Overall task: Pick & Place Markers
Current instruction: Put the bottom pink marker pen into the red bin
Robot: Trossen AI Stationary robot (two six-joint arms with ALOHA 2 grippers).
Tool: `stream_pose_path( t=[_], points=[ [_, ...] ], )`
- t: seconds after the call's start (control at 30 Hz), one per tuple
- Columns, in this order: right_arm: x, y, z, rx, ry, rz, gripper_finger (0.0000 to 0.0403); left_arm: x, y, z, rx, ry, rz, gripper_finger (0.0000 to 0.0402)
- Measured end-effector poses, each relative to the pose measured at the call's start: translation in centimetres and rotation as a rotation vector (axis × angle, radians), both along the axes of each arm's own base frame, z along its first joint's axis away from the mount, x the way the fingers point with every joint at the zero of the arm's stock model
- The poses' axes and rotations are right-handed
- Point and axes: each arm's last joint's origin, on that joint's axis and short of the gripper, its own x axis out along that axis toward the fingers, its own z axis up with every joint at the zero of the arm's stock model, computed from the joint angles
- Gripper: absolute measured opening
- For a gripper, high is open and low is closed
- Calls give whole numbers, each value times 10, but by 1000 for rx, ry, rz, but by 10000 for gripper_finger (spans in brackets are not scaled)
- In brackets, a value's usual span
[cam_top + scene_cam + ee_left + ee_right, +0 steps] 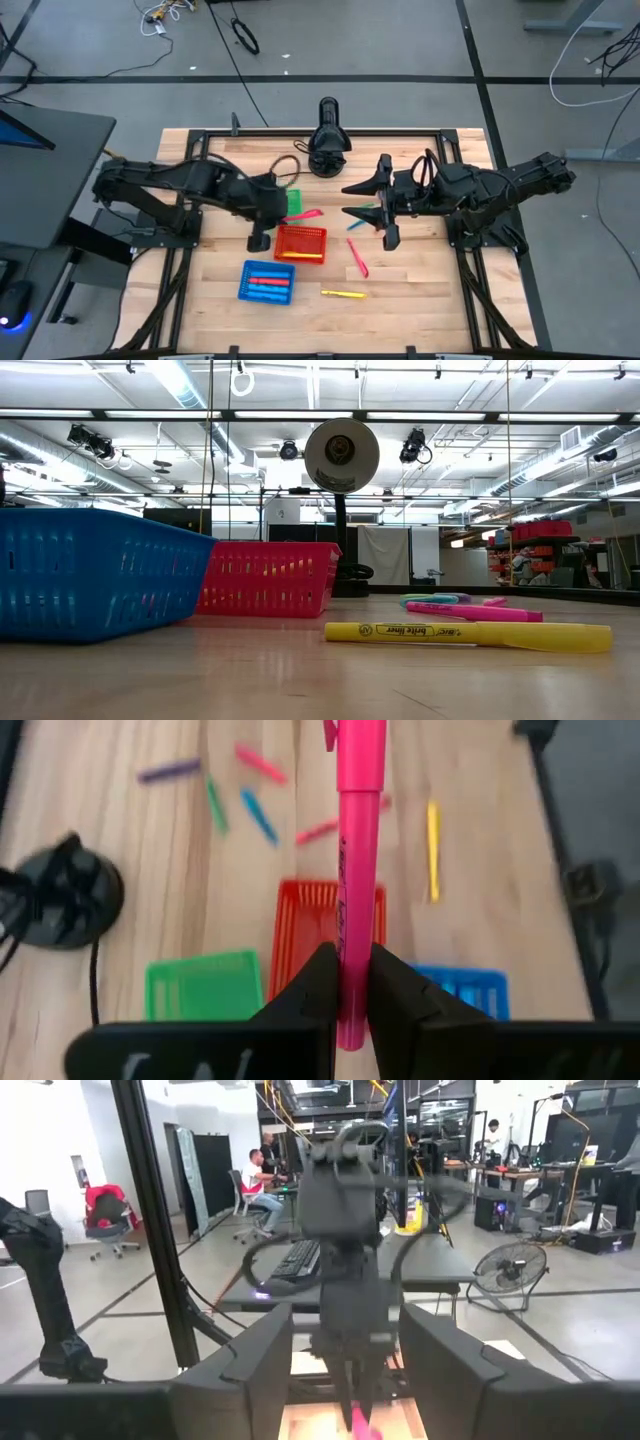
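- high view: the left gripper (pixel 262 238) hangs over the table beside the red basket (pixel 300 244), with the green basket (pixel 291 203) just behind and the blue basket (pixel 267 281) nearer the front; blue and red markers lie in the blue basket. the right gripper (pixel 388 214) hovers well apart, over the loose markers. a yellow marker (pixel 343 294) lies alone on the wood near the front, a pink marker (pixel 357 257) slants between it and the right gripper, and another pink one (pixel 304 215) is held in the left gripper
- low view: the yellow marker (pixel 468 633) lies flat in front, black print on its barrel and a brighter cap; behind it a pink marker (pixel 474 611) and more thin sticks further off. the blue basket (pixel 95 586) stands on the left with the red basket (pixel 266 578) behind it
- left wrist view: the fingers (pixel 313 995) are pinched tight on a held pink marker (pixel 357 870), a slim bright barrel with dark print, pointing away over the red basket (pixel 300 935)
- right wrist view: its fingers (pixel 262 1355) stand wide apart with nothing between them; the left arm hangs ahead, a bit of pink below it; people sit in the room beyond
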Motion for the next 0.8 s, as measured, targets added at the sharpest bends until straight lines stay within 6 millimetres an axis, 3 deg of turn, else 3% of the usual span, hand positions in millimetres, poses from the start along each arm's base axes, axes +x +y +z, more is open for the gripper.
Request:
stream_pose_path(
  t=[0.43,0.8],
  points=[
    [0,0,1,3,-8,0,185,24,-6,-51,79,446,-69,35],
    [0,0,1,6,-11,0,185,31,-7,-58,80,468,-64,35]
  ],
)
